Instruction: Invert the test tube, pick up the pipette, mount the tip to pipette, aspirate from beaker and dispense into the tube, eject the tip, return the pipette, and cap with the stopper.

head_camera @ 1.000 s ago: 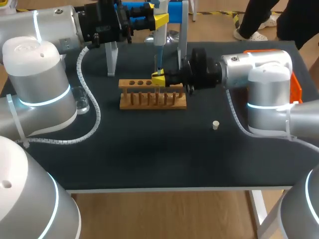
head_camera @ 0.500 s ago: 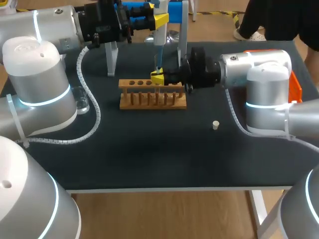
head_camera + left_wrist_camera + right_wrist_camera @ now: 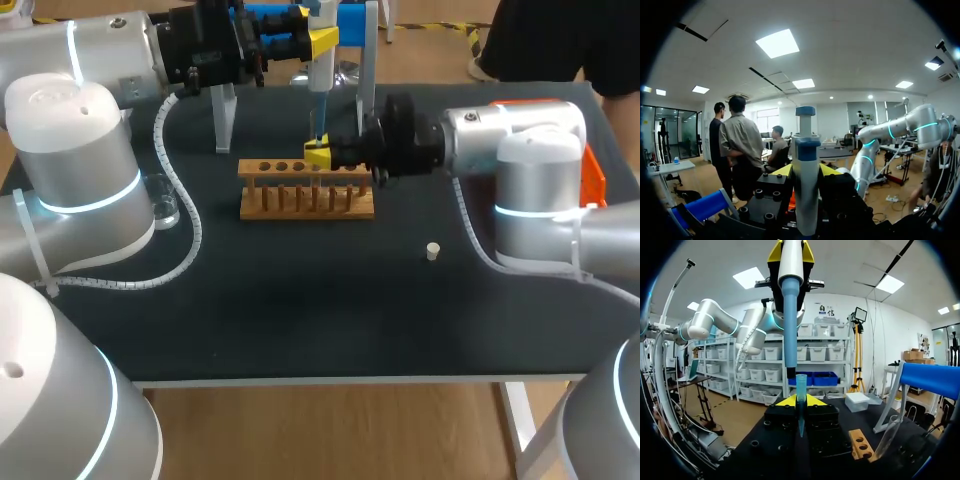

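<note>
**Surface** [image 3: 300,320]: dark, carrying all items below.

**Arms:** my left arm [image 3: 100,60] came in over the far side. My right arm [image 3: 520,150] lay across from the other side, wrist turned toward the rack.

**Pipette stand** [image 3: 368,75]: stood just behind both sets of jaws.

**Wooden rack** [image 3: 305,203]: sat just beneath the right jaws. The clear test tube stood in it.

**Pipette** [image 3: 320,75]: the left jaws were clamped on its body and held it upright, nose pointing down toward the right jaws.

**Beaker** [image 3: 163,203]: well apart from both sets of jaws.

**Tip** [image 3: 801,390]: the right jaws were closed narrow on it. It stood upright, open mouth up, directly below the pipette.

**Stopper** [image 3: 432,251]: lay alone on the surface, on my side of the right arm and away from both jaws.

**Change over the last second:** the right jaws crept up slightly toward the pipette nose. The left jaws and pipette did not move. From the right wrist, the nose end stood just above the tip's mouth and appeared a little to one side of it, not yet inside.

**Judgement:** the mounting step was in hand and the tip was not yet seated. A small sideways correction looked necessary before pressing the two together, or the nose could catch the rim and tilt the tip in my grip. Aspirating, dispensing, ejecting, returning the pipette and capping were all outstanding.
</note>
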### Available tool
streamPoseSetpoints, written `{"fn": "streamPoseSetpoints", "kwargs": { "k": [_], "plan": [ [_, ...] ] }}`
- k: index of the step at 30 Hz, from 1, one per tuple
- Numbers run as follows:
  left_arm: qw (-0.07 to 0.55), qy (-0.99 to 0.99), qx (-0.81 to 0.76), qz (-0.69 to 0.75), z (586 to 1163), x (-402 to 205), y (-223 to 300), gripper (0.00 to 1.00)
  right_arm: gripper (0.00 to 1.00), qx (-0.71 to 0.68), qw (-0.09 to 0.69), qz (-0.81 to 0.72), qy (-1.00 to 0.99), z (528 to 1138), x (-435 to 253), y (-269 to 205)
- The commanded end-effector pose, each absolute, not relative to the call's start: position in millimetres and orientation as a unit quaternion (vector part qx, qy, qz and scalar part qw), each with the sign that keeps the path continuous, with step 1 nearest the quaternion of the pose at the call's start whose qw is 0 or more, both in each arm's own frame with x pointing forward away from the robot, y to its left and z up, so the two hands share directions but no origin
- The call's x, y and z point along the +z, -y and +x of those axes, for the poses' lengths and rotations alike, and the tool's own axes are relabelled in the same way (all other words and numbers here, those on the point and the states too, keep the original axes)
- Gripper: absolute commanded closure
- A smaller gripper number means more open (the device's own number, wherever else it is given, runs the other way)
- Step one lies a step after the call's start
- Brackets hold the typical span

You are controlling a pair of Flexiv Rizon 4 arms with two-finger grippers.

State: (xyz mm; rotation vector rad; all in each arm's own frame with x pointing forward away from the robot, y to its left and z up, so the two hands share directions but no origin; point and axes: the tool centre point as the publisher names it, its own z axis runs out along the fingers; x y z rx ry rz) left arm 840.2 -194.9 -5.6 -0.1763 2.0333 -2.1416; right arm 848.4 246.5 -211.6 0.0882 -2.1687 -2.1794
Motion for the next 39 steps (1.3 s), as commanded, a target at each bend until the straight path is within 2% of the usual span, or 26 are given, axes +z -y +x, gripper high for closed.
{"fn": "streamPoseSetpoints", "kwargs": {
  "k": [1,39],
  "plan": [
    [0.091,-0.685,-0.721,-0.058,840.5,-5.6,193.9,1.0,1.0,-0.706,0.034,0.028,0.707,846.0,-215.2,-244.2],
    [0.091,-0.685,-0.721,-0.058,840.5,-5.6,193.9,1.0,1.0,-0.71,0.029,0.045,0.702,838.8,-208.4,-245.3]
  ]
}}
